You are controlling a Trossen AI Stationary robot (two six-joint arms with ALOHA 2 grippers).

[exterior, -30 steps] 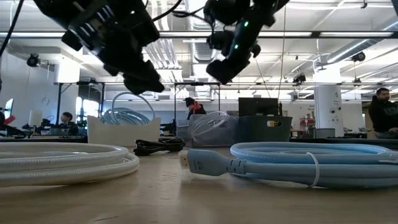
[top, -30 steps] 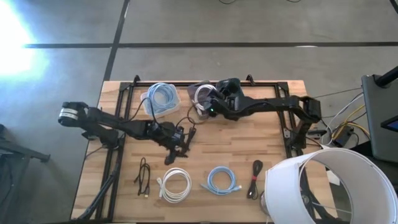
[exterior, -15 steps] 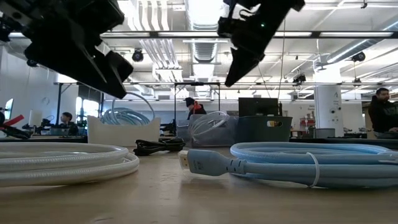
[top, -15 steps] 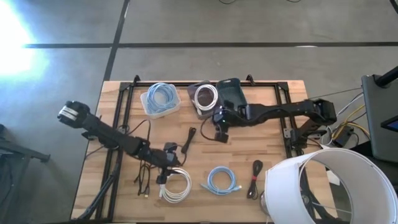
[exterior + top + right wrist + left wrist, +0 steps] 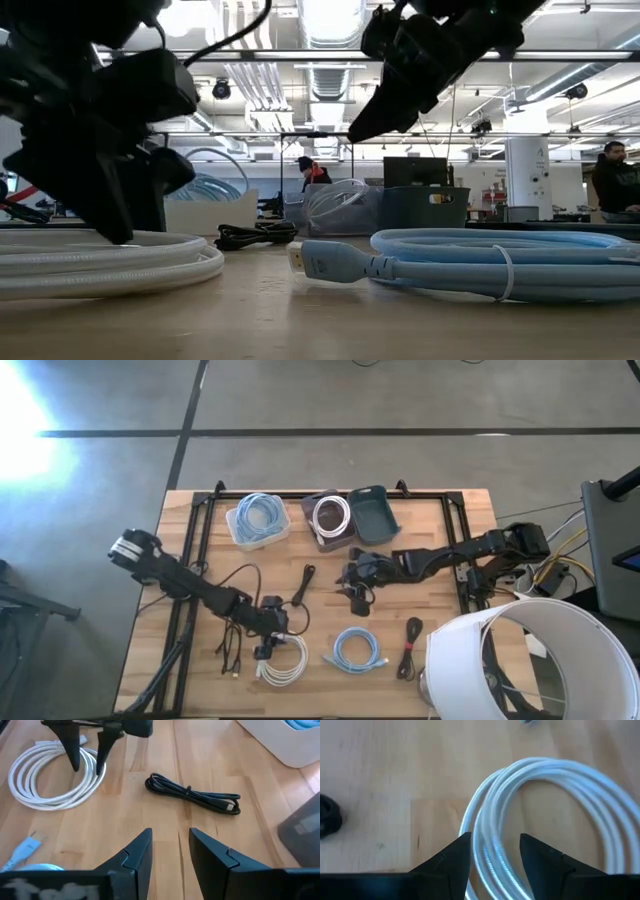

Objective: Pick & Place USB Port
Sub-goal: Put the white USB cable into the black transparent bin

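A white coiled cable (image 5: 285, 658) lies flat on the wood near the front edge. My left gripper (image 5: 266, 650) stands open over the coil's left side, tilted down. In its wrist view its fingers (image 5: 494, 840) stand on either side of the coil's strands (image 5: 492, 860). My right gripper (image 5: 355, 603) hangs open above bare wood at mid-table, its fingers (image 5: 170, 832) empty. From there it looks at a black bundled cable (image 5: 192, 795) and at the left gripper (image 5: 87, 767) on the white coil (image 5: 55, 780). My left gripper comes at the white coil's left part (image 5: 485, 870) slanting down from the table's left, with several strands between its open fingers. I cannot tell whether the fingertips touch the strands. The coil lies flat on the table.
A blue coil (image 5: 358, 648) and two black cables (image 5: 232, 645) (image 5: 410, 645) lie along the front. At the back stand a white bin with a blue cable (image 5: 258, 518), a grey bin with a white cable (image 5: 330, 518) and a dark bin (image 5: 372, 515).
My left gripper has gone toward the table's near edge and down, from beside the black cable at mid-table onto the white coil. My right gripper has come away from the bins toward the near edge, sinking and tipping up from pointing down to a slant.
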